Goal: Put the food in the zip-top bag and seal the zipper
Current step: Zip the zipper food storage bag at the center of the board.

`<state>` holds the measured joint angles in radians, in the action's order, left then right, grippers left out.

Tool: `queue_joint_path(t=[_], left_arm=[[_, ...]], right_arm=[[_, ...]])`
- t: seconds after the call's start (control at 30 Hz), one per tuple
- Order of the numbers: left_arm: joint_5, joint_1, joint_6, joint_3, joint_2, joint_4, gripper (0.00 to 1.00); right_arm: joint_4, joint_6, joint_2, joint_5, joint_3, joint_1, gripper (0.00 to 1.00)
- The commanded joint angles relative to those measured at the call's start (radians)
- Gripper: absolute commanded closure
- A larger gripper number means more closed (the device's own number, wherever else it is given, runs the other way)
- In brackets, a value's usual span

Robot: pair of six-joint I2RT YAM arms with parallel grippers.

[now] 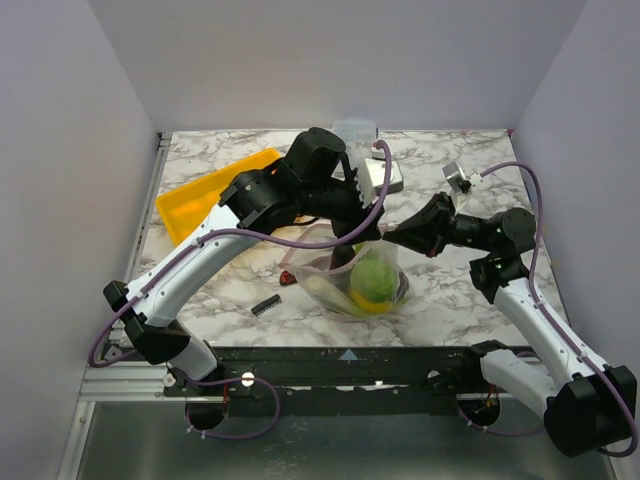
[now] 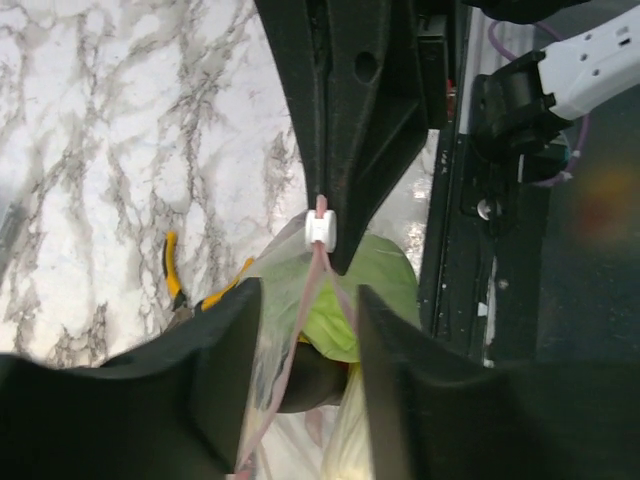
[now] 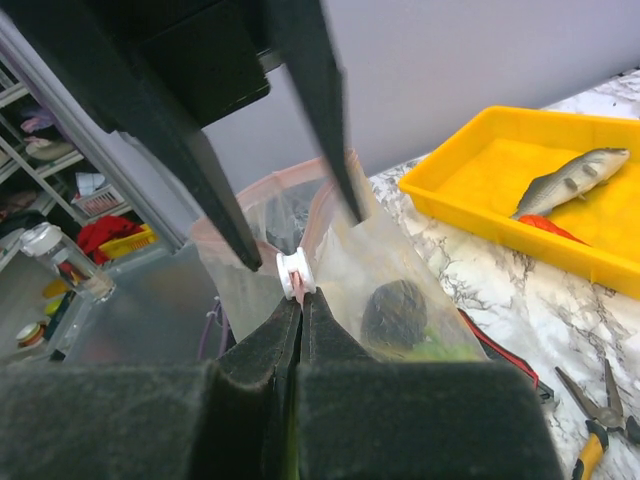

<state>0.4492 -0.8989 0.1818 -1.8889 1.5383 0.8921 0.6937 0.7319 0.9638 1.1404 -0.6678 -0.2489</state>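
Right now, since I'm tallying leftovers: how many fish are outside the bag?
1: the grey fish lies in the yellow tray. Others may be hidden from view.

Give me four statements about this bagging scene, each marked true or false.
1. The grey fish lies in the yellow tray. True.
2. The right claw is open. False: it is shut on the zipper, beside the white slider.
3. The green cabbage is inside the zip-top bag. True.
4. The pliers sit in the tray. False: they lie on the marble table.
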Motion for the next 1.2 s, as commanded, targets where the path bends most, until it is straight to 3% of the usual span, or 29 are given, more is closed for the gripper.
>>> queue_joint_path(t=[0.0,0.2,0.27,0.37,0.47,0.67,0.83,0.87,0.93,0.97,1.0,1.03,1.1,1.17], left_arm=[[0.132,0.019,0.024,-0.031,0.008,0.052,0.68],[0.227,0.036,0.002,-0.073,0.056,0.105,1.00],[0.227,0.038,-0.002,-0.072,0.060,0.104,1.00],[0.220,0.046,-0.011,-0.050,0.045,0.080,1.00],[0.222,0.059,-0.019,-0.020,0.017,0.047,1.00],[0.239,0.067,-0.034,-0.015,0.003,0.032,1.00],[0.233,0.067,-0.046,-0.019,0.001,0.024,1.00],[0.236,0.068,-0.048,-0.020,0.001,0.024,1.00],[0.243,0.068,-0.055,-0.020,0.002,0.023,1.00],[0.243,0.067,-0.061,-0.021,0.003,0.022,1.00],[0.241,0.067,-0.069,-0.025,0.007,0.022,1.00],[0.229,0.067,-0.088,-0.035,0.011,0.023,0.97],[0.209,0.068,-0.113,-0.059,0.021,0.031,0.63],[0.230,0.066,-0.124,-0.071,0.028,0.025,0.48]], right_arm=[[0.007,-0.013,-0.022,0.012,-0.039,-0.003,1.00],[-0.075,-0.058,-0.033,0.028,-0.047,-0.002,1.00],[-0.084,-0.072,-0.030,0.045,-0.047,-0.002,0.99],[-0.181,-0.132,-0.038,0.050,-0.060,-0.002,0.82],[-0.218,-0.157,-0.045,0.057,-0.067,-0.003,0.71],[-0.244,-0.179,-0.041,0.062,-0.063,-0.003,0.67],[-0.240,-0.185,-0.038,0.072,-0.054,-0.002,0.57],[-0.240,-0.181,-0.039,0.063,-0.053,-0.002,0.59],[-0.235,-0.171,-0.030,0.058,-0.061,-0.003,0.90],[-0.217,-0.162,-0.018,0.073,-0.062,-0.003,0.99],[-0.179,-0.136,-0.012,0.090,-0.052,-0.002,1.00],[-0.123,-0.106,-0.017,0.084,-0.038,-0.003,1.00],[-0.132,-0.110,-0.045,0.019,-0.015,-0.003,1.00],[-0.190,-0.149,-0.048,-0.005,-0.025,-0.003,1.00]])
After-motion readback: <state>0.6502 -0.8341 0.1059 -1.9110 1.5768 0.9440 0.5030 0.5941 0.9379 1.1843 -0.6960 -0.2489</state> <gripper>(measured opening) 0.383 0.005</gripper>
